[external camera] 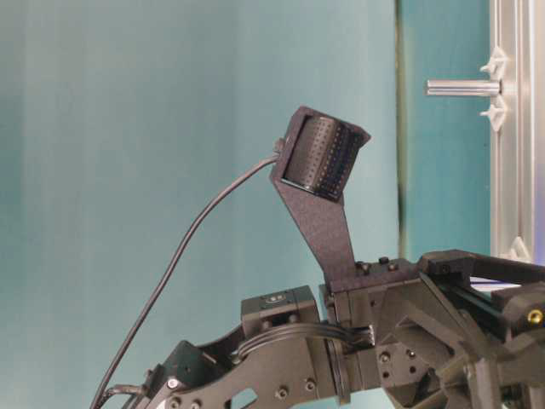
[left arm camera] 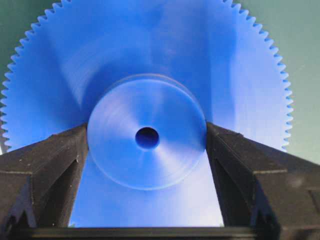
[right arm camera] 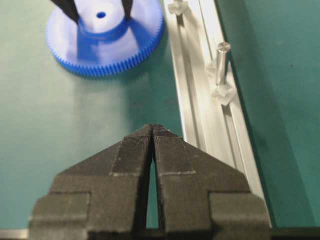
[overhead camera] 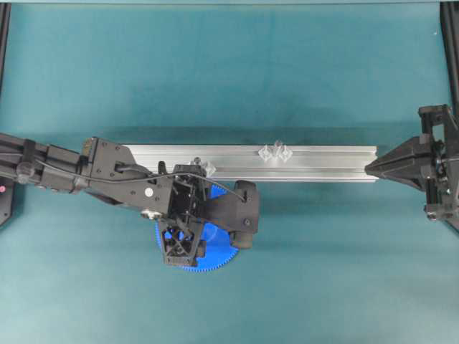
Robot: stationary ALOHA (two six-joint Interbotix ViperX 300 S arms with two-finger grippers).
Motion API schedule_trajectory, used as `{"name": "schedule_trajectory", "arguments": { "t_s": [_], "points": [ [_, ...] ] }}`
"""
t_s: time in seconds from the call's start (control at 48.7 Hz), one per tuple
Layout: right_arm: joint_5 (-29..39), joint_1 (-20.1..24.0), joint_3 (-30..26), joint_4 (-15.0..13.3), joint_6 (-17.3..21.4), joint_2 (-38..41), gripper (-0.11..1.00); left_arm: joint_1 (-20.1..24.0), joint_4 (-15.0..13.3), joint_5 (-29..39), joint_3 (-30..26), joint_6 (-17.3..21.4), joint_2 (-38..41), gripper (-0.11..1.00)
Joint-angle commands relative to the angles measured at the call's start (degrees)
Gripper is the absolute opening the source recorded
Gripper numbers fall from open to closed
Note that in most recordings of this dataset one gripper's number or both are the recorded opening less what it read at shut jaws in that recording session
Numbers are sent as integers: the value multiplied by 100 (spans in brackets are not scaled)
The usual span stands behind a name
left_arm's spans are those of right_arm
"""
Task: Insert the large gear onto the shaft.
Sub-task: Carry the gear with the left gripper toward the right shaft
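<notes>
Left gripper [left arm camera: 147, 145]: fingers either side of the hub, touching it; a firm pinch cannot be told
Large gear [overhead camera: 215, 247]: flat on teal mat, lower centre, just below aluminium rail [overhead camera: 323, 163]
Shaft [right arm camera: 221, 62]: upright on rail, upper right
Right gripper [right arm camera: 152, 131]: pressed together, holding nothing, at rail's right end

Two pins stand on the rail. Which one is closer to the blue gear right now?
The pin just behind the left gripper, beside the blue gear. The other pin stands farther along the rail, toward the right gripper.
</notes>
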Motion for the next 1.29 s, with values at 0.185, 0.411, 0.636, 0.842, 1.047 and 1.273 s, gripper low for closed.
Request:
{"name": "schedule_trajectory", "arguments": {
  "t_s": [0.185, 0.411, 0.636, 0.842, 1.047, 1.273],
  "points": [
    [-26, 9, -62, 18, 70, 35, 10, 26, 18, -26, -18, 18, -97, 78],
    [-26, 9, -62, 18, 70, 35, 10, 26, 26, -26, -114, 62, -404, 78],
    [-26, 0, -35, 9, 70, 35, 10, -26, 26, -26, -88, 70, -686, 78],
    [-44, -26, -35, 9, 70, 26, 10, -62, 26, 211, -211, 97, -870, 78],
    [-53, -62, -9, 9, 62, 26, 10, -53, 26, 949, -571, 694, -967, 78],
    [-62, -97, 18, 9, 62, -53, 10, 158, 35, 1116, -958, 1081, -958, 78]
  ]
}}
